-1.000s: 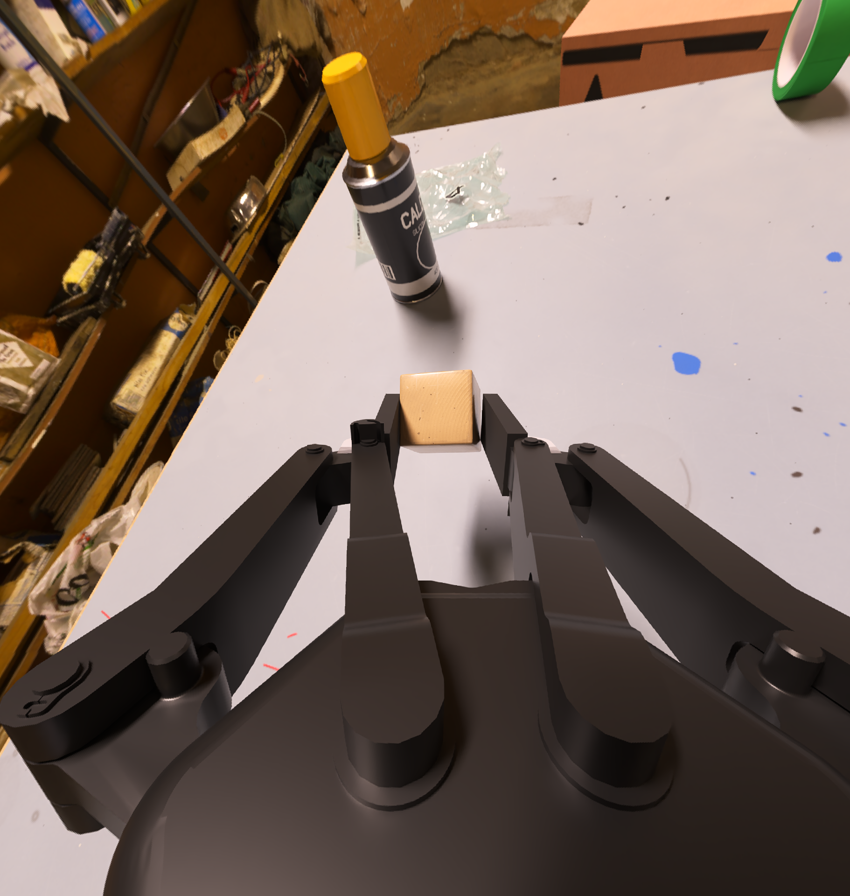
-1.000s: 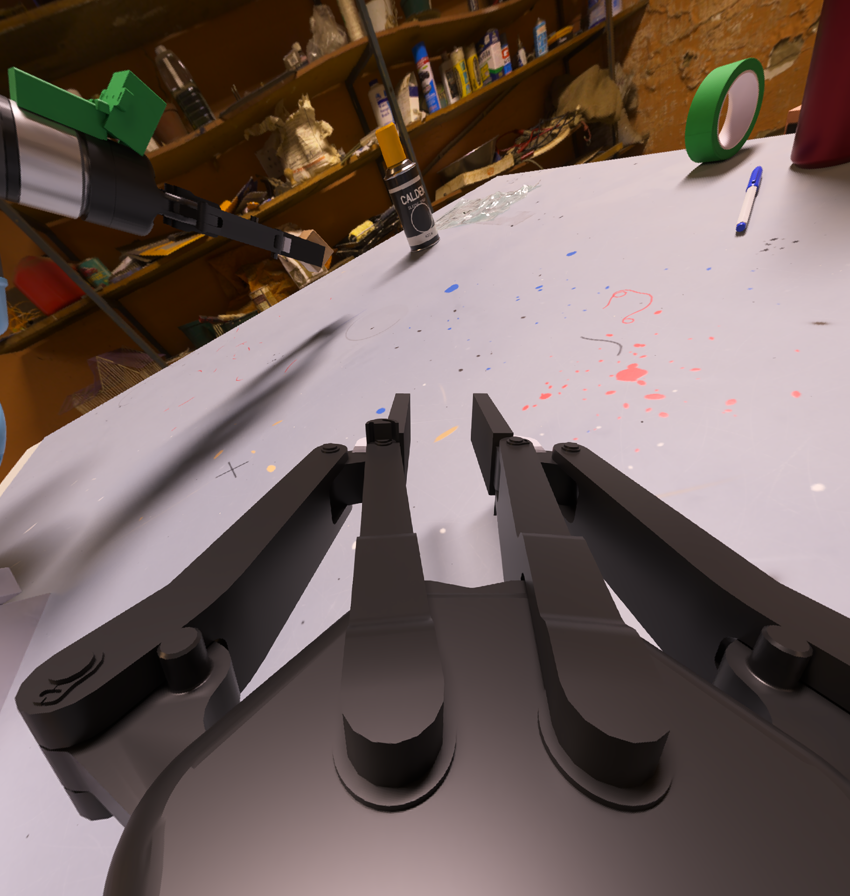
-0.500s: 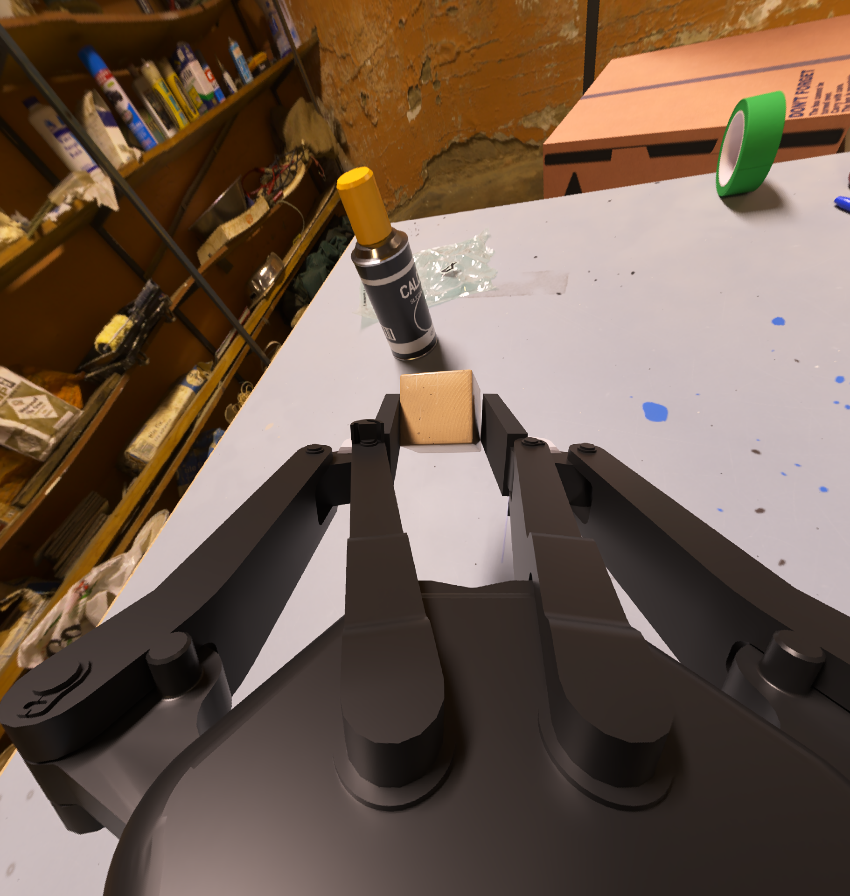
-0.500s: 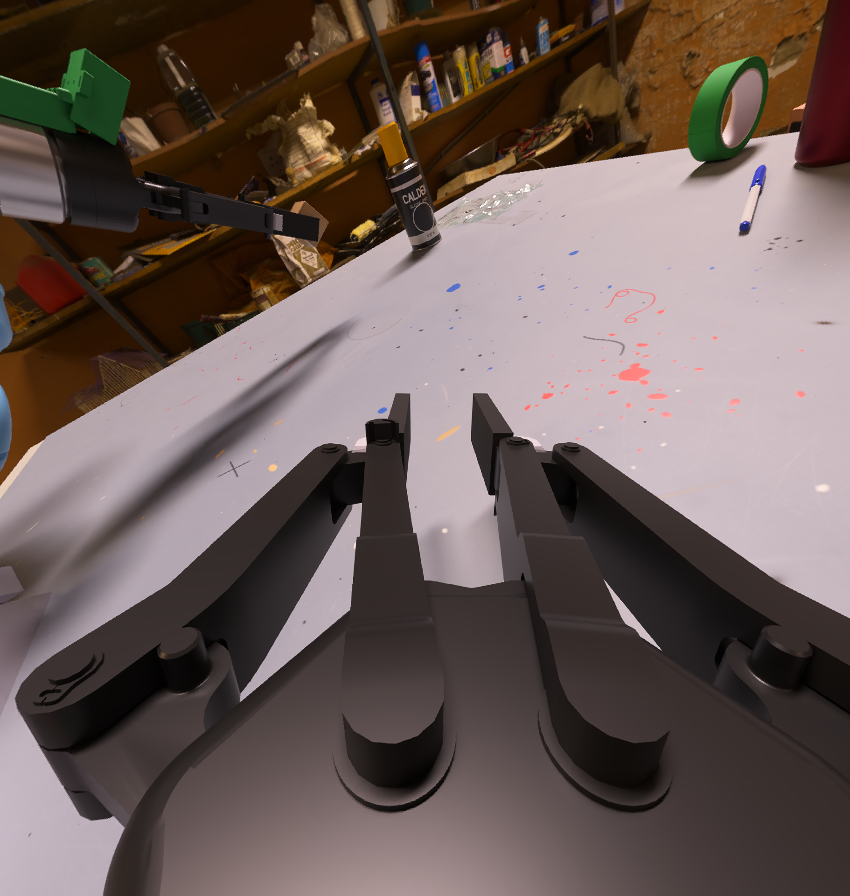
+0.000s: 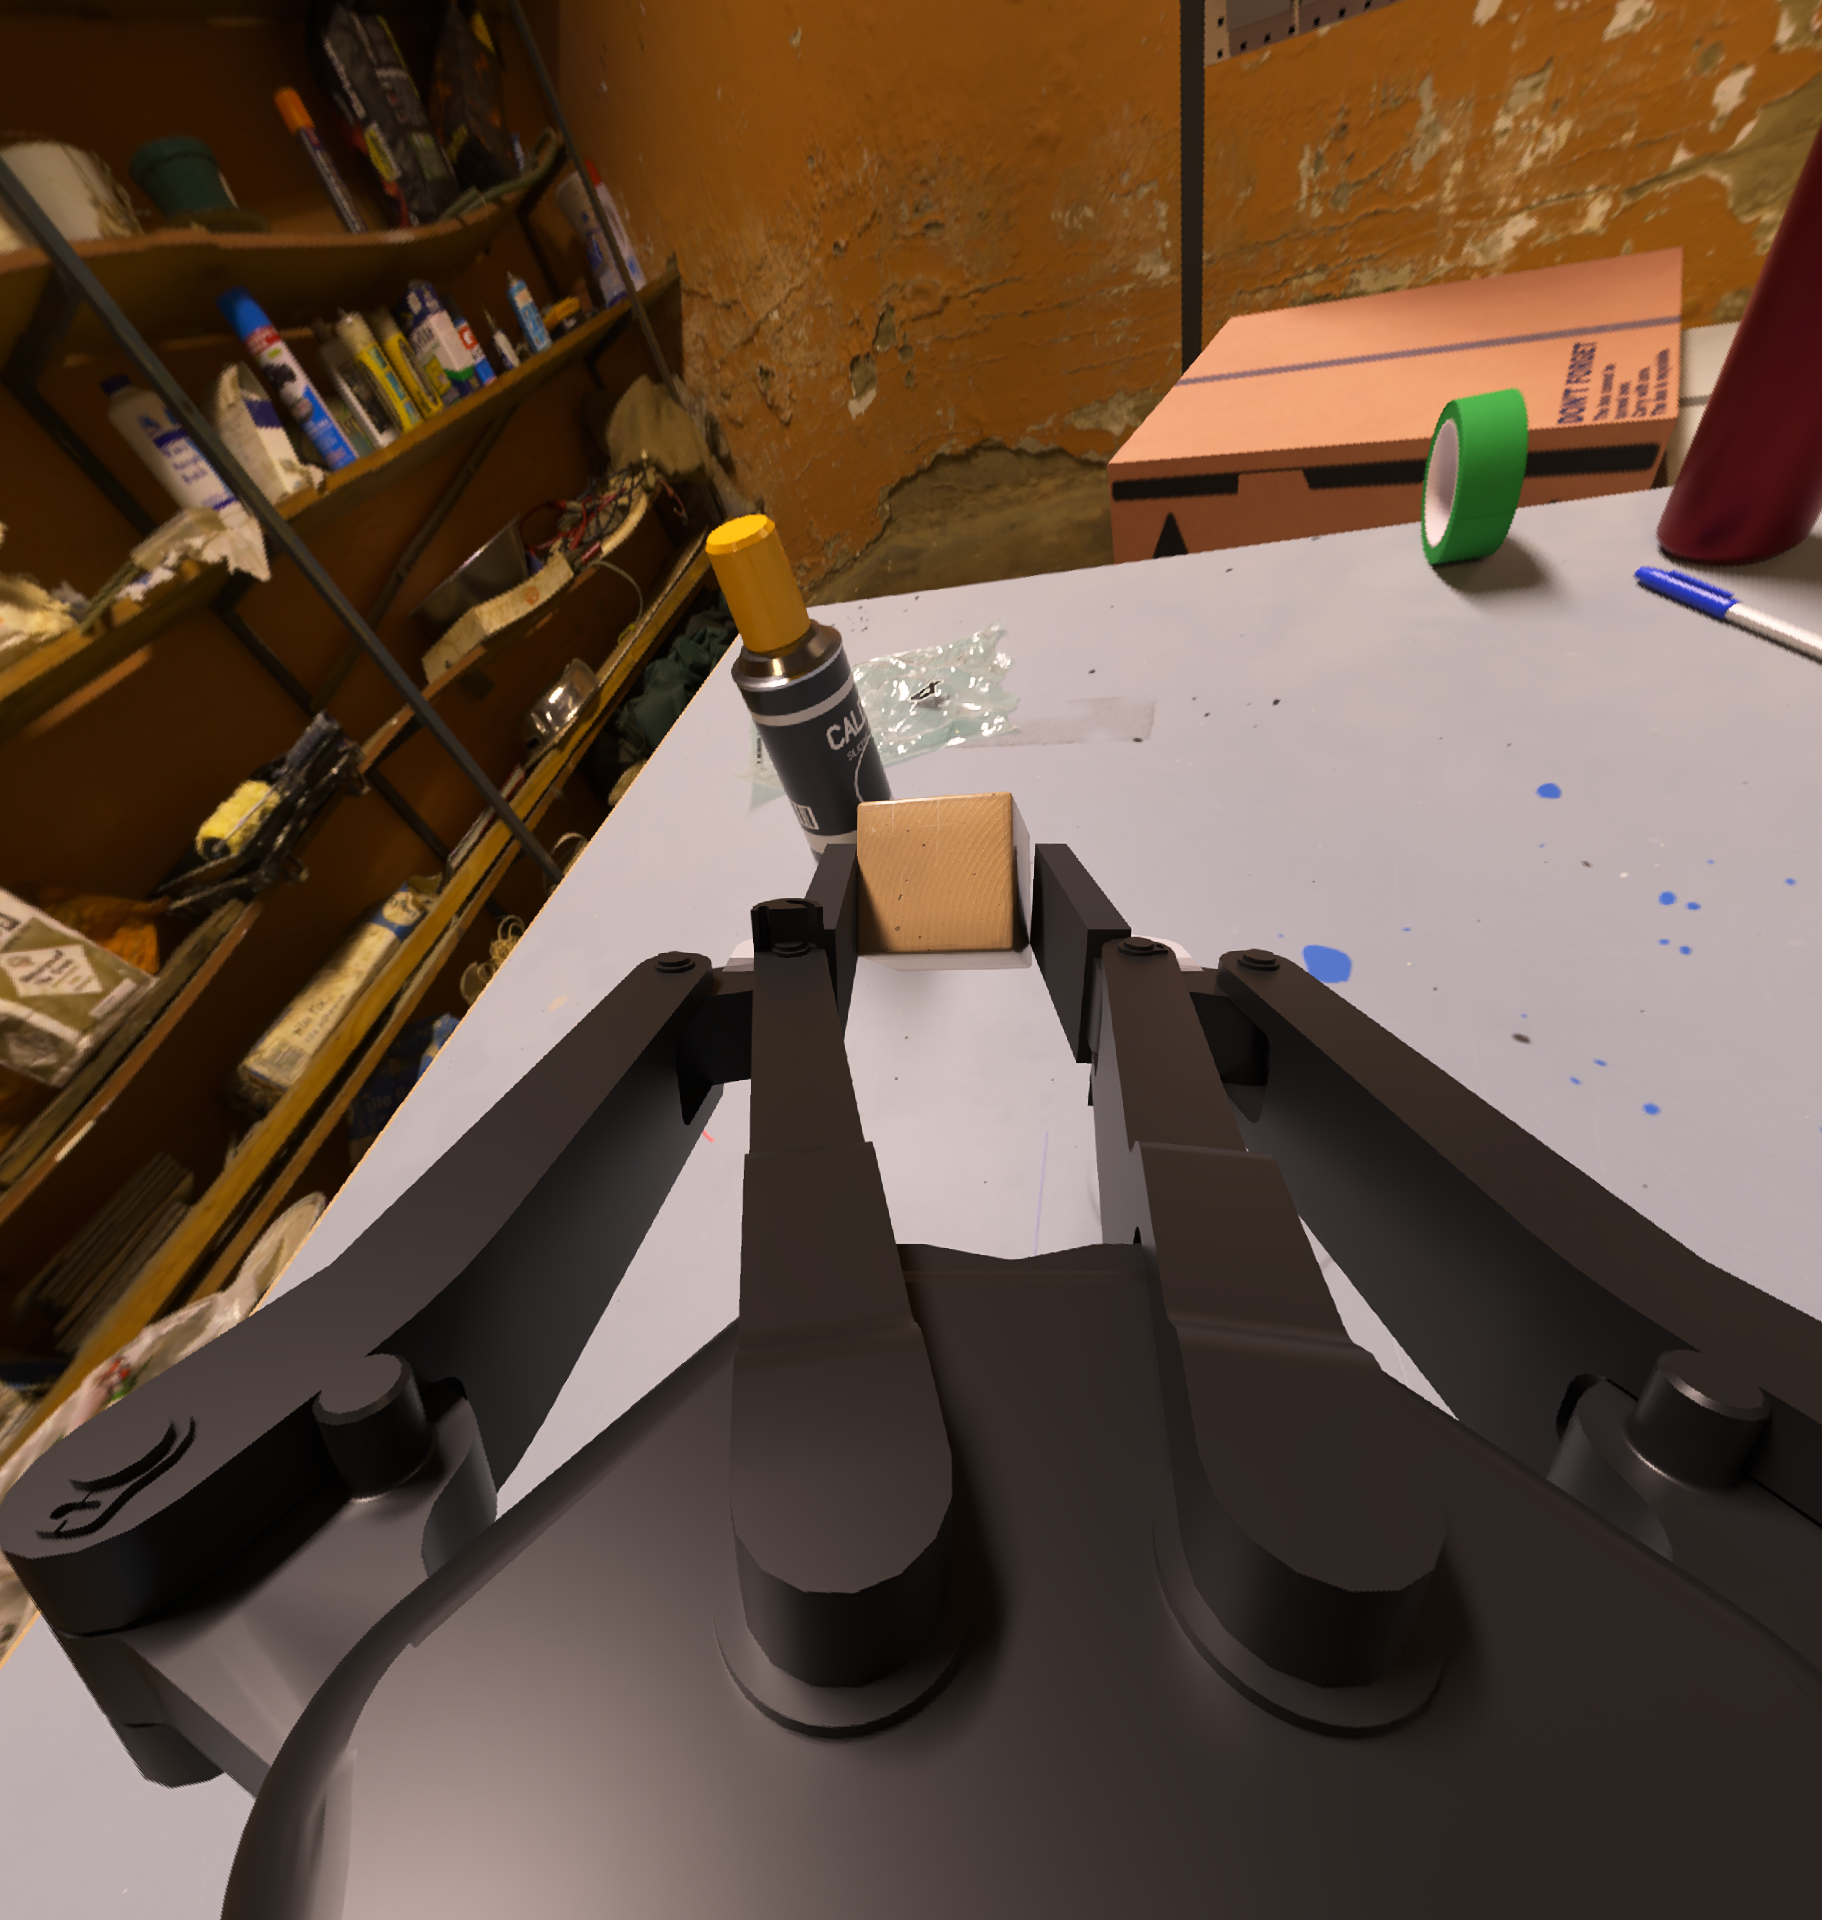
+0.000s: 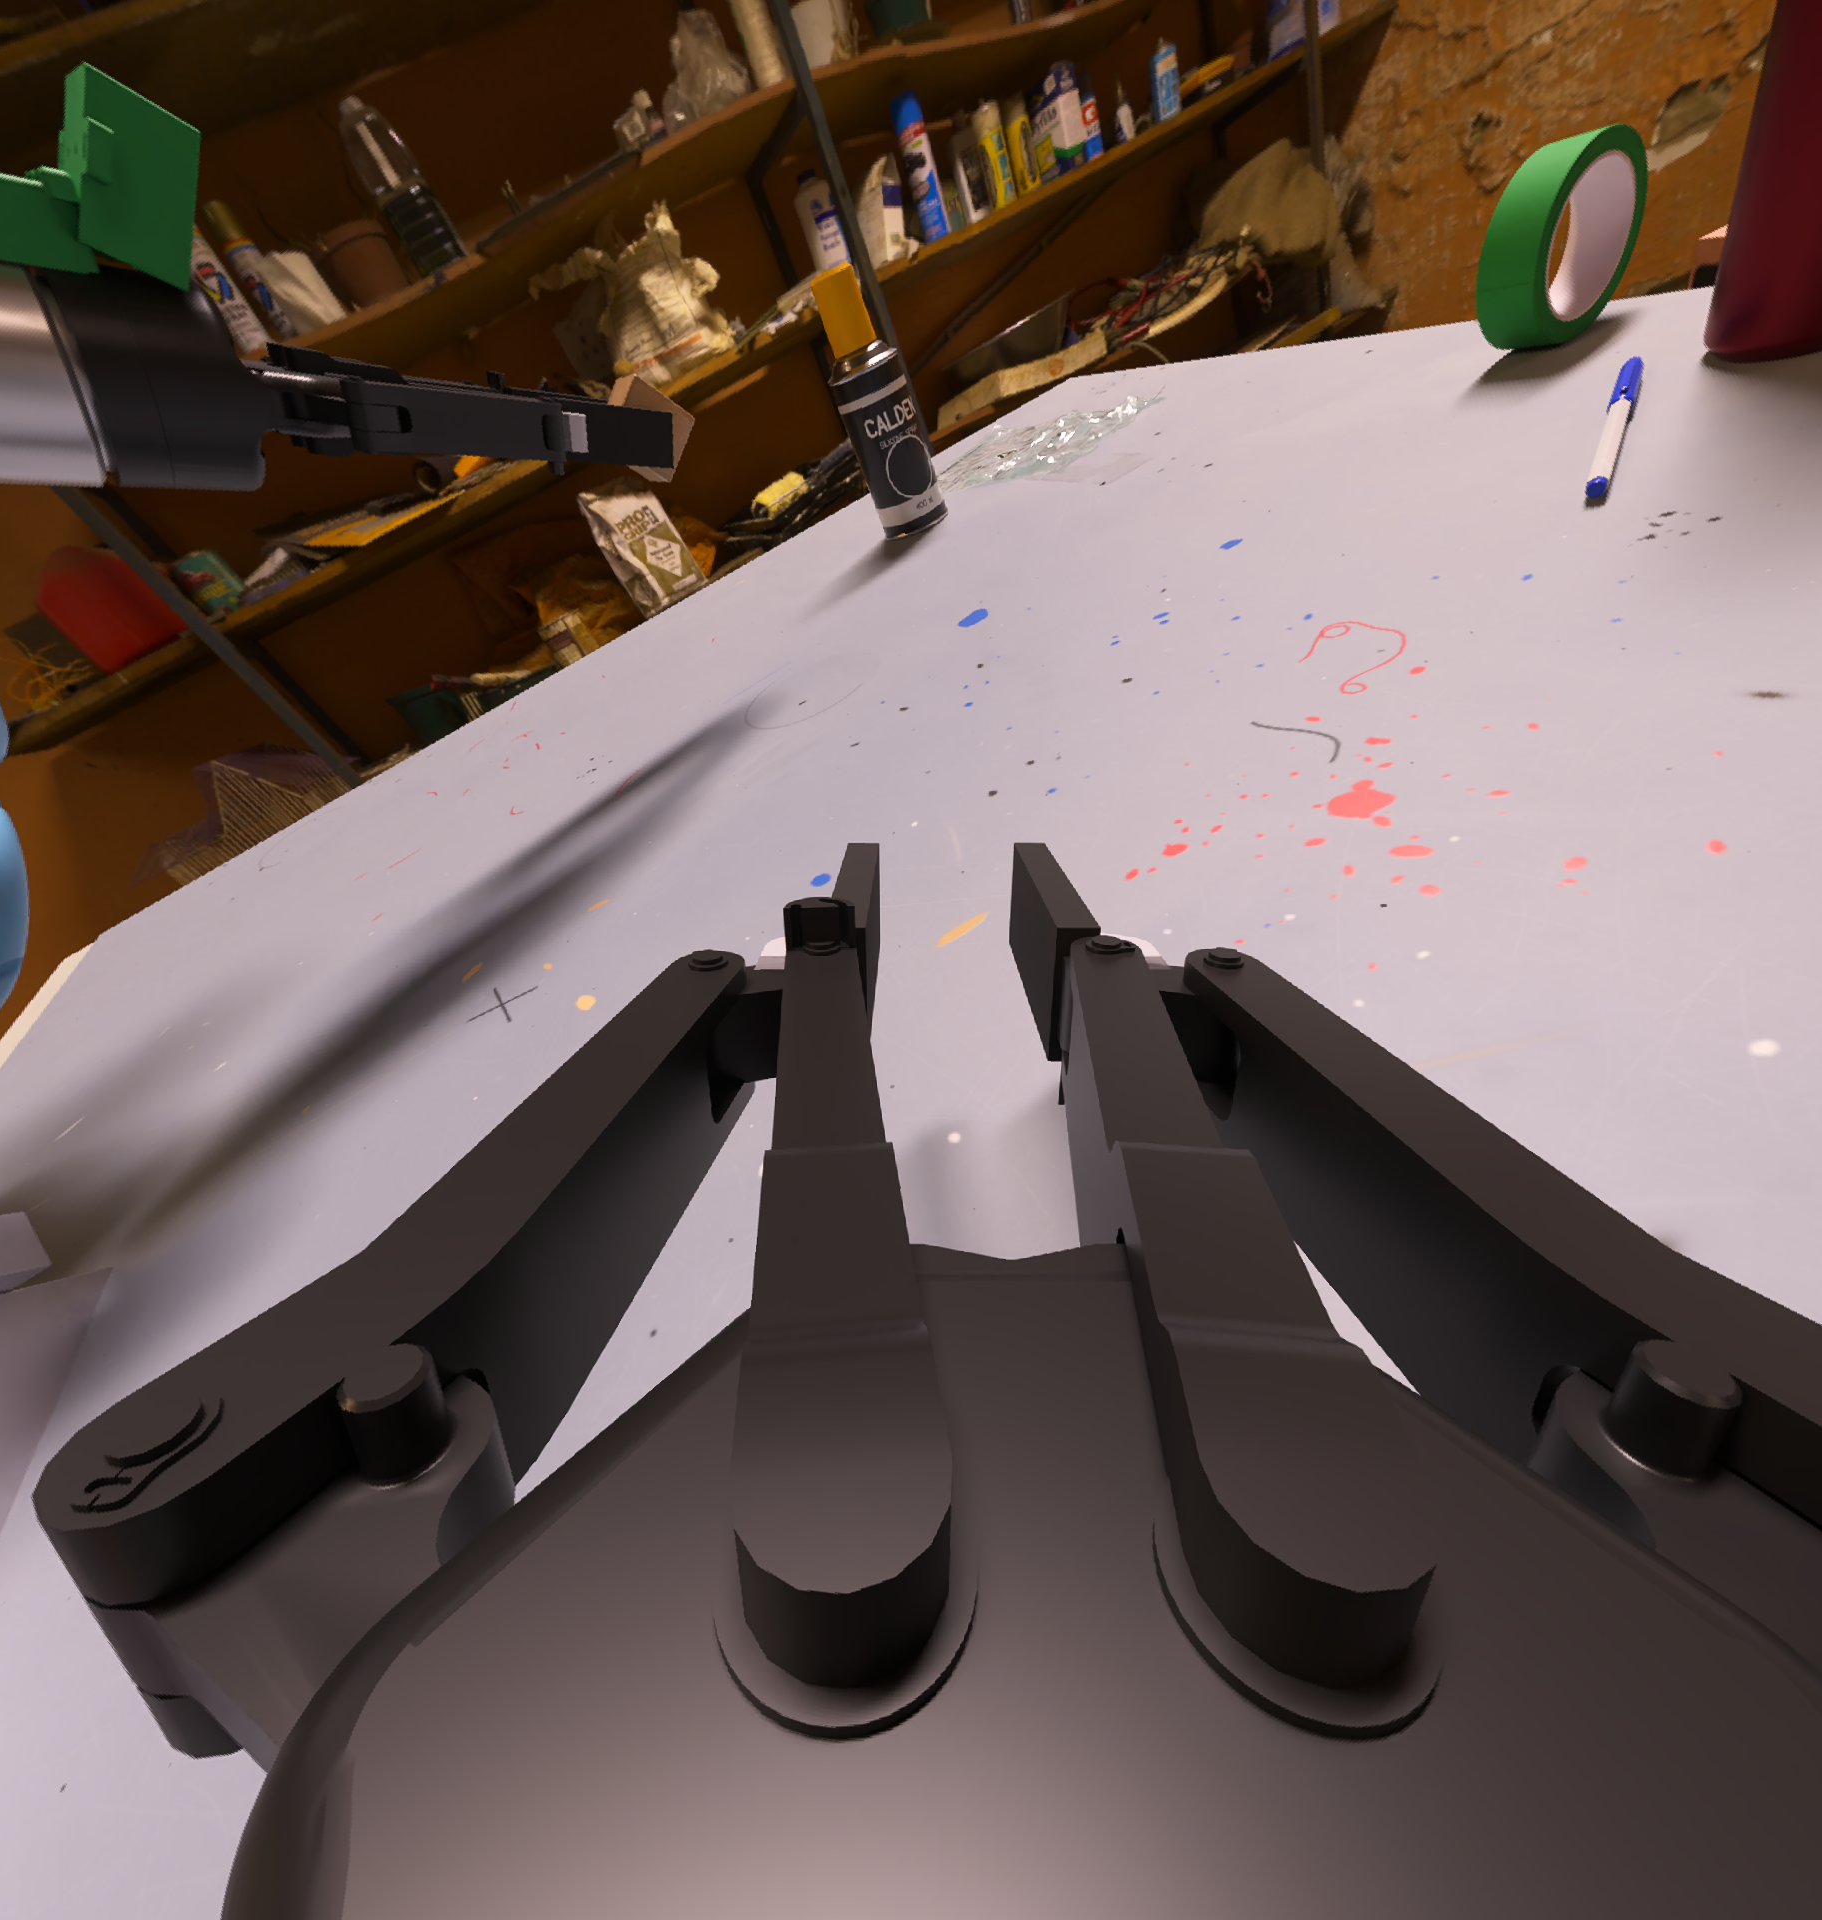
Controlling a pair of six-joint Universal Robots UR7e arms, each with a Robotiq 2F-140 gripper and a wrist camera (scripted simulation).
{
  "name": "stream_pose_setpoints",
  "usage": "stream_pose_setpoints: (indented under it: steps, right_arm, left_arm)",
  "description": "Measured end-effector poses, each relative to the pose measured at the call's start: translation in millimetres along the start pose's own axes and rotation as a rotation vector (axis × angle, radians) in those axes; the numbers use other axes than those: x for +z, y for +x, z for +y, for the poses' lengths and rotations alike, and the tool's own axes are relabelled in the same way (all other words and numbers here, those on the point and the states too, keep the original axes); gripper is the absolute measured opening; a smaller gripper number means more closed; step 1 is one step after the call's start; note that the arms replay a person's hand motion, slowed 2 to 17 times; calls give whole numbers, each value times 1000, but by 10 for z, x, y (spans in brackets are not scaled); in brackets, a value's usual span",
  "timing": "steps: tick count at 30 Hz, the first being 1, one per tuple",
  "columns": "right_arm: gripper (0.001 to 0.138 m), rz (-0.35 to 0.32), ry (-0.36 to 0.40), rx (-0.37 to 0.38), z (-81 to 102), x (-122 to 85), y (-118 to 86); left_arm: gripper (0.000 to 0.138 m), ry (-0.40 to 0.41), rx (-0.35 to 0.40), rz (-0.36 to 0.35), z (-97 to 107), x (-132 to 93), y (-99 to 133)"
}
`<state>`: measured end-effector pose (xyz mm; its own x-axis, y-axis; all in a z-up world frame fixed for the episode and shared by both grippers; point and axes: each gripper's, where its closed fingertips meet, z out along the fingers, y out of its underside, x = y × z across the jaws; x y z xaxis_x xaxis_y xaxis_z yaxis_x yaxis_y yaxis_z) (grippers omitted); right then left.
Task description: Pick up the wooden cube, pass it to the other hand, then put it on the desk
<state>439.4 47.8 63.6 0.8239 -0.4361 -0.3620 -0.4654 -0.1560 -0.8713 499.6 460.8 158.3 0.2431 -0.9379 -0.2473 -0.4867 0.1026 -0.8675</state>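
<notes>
My left gripper (image 5: pixel 936 883) is shut on the light wooden cube (image 5: pixel 936 871), which sits between the fingertips, lifted well above the grey desk (image 5: pixel 1302 831). In the right wrist view the left gripper (image 6: pixel 637 431) shows at the upper left, held level in the air with the cube (image 6: pixel 649 416) at its tip. My right gripper (image 6: pixel 943 894) is open and empty, low over the desk (image 6: pixel 1094 623) near its front, with a narrow gap between the fingers.
A dark spray can with a yellow cap (image 5: pixel 795 686) (image 6: pixel 881 426) stands near the desk's left edge beside a clear plastic wrap (image 5: pixel 933 691). A green tape roll (image 5: pixel 1473 473) (image 6: pixel 1556 239), a blue pen (image 5: pixel 1748 623) (image 6: pixel 1611 426) and a dark red cylinder (image 5: pixel 1780 343) lie at the far right. Shelves stand beyond the left edge.
My left gripper has risen with the cube and tilted up towards level, so more of the wall and shelves show. My right gripper has stayed in place.
</notes>
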Motion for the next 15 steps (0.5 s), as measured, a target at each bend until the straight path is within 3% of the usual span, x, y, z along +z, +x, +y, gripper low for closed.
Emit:
stream_pose_setpoints:
  steps: [15]
  right_arm:
    - [34,-1,2,1,-4,-5,0]
  left_arm:
    - [45,121,-59,111,-271,-169,219]
